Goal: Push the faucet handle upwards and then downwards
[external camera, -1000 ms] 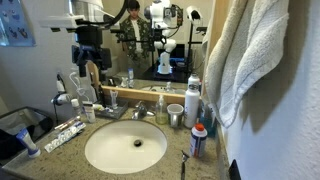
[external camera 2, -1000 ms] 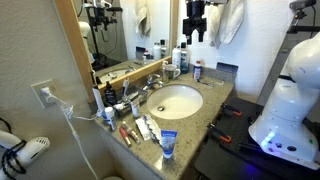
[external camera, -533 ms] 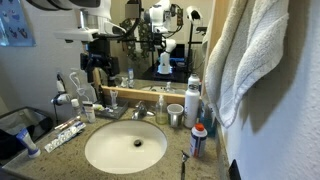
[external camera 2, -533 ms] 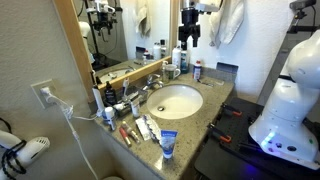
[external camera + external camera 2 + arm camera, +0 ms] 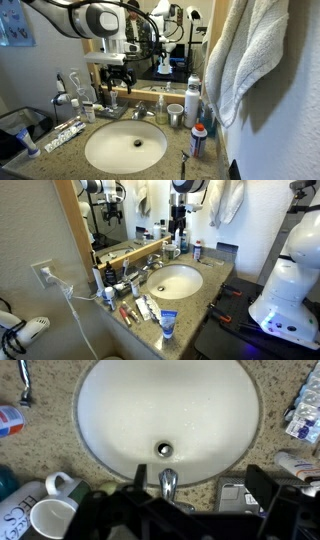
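The short chrome faucet (image 5: 140, 112) stands at the back rim of the round white sink (image 5: 125, 147), and it shows in both exterior views (image 5: 155, 268). Its small chrome handle (image 5: 168, 483) shows from above in the wrist view, next to the drain side of the basin (image 5: 165, 405). My gripper (image 5: 117, 76) hangs in the air above and slightly behind the faucet, apart from it. It also shows in an exterior view (image 5: 177, 227). In the wrist view the gripper (image 5: 199, 480) is open and empty, its dark fingers (image 5: 140, 473) on either side of the faucet area.
A white mug and a red-topped can stand right of the faucet. Tubes and toiletries crowd the granite counter. A mirror is behind, and a towel (image 5: 245, 60) hangs at the right.
The arm has swung over the counter toward the faucet and come lower. The gripper now hangs above the faucet. Nothing on the counter has moved.
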{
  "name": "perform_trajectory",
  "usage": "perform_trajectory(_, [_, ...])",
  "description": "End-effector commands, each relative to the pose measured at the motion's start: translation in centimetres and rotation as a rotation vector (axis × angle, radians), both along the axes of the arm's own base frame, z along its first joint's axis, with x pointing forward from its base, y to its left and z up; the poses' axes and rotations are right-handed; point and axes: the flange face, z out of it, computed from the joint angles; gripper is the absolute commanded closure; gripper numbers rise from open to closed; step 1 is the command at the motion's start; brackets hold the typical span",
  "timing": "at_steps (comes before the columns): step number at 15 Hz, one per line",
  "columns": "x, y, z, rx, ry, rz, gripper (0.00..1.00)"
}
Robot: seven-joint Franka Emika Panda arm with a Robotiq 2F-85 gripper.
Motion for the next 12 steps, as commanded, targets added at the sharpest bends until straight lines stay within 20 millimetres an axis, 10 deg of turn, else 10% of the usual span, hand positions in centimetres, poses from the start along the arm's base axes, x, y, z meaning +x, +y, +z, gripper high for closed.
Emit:
perform_trajectory(1, [3.3, -0.7, -2.7, -0.015, -0.034, 0.065, 0.00])
perform_trajectory(12, [10.3, -0.3, -11.2, -0.011, -0.057, 0.101, 0.00])
